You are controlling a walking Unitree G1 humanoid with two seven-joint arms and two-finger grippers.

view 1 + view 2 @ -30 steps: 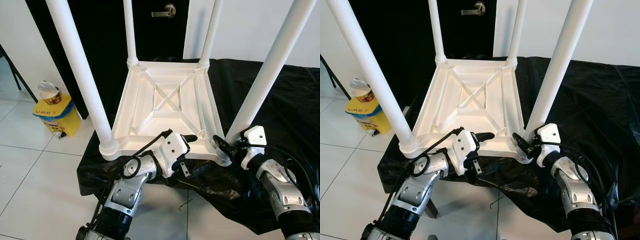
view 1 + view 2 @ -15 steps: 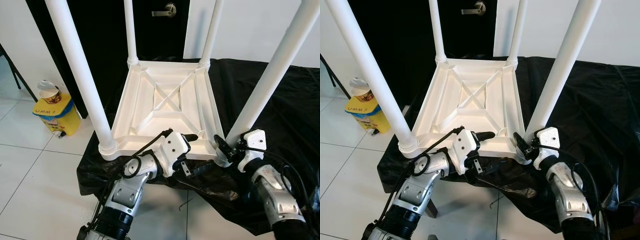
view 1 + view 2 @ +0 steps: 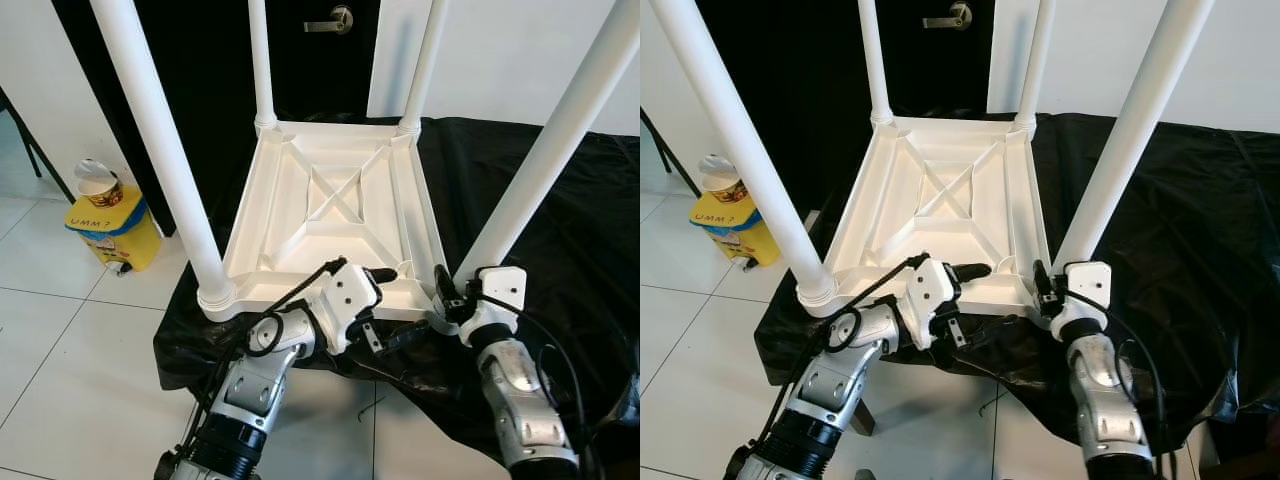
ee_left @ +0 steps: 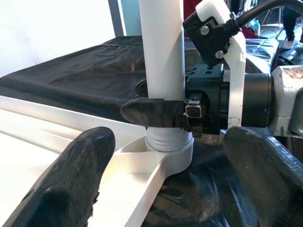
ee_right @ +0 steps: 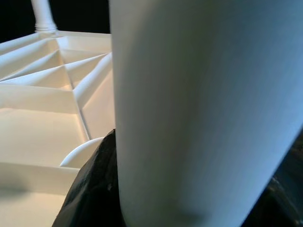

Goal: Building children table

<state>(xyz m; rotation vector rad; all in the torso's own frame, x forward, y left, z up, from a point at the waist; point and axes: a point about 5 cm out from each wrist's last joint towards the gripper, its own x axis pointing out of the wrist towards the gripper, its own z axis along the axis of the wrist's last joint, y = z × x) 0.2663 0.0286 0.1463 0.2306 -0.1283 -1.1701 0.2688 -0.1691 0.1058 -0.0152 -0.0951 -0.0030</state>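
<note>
The white children's table [image 3: 330, 200] lies upside down on a black cloth, its legs pointing up. My right gripper [image 3: 447, 293] is shut on the base of the near right leg [image 3: 540, 160], where the leg meets its corner socket. In the left wrist view one of its fingers [image 4: 156, 113] crosses the front of that leg. My left gripper [image 3: 392, 305] is open and straddles the table's near rim beside that corner. One of its fingers [image 3: 380, 274] is over the rim and the other is out in front of it. The near left leg [image 3: 165, 150] stands in its socket.
A black cloth [image 3: 570, 200] covers the low surface under the table and hangs over its near edge. On the white tiled floor [image 3: 70, 340] to the left is a yellow container [image 3: 112, 232] with a cup on top. A dark door [image 3: 320, 60] stands behind.
My right wrist has turned around the leg's base, and its white housing has moved left and nearer to me. The near right leg leans slightly further right. The left arm has stayed put.
</note>
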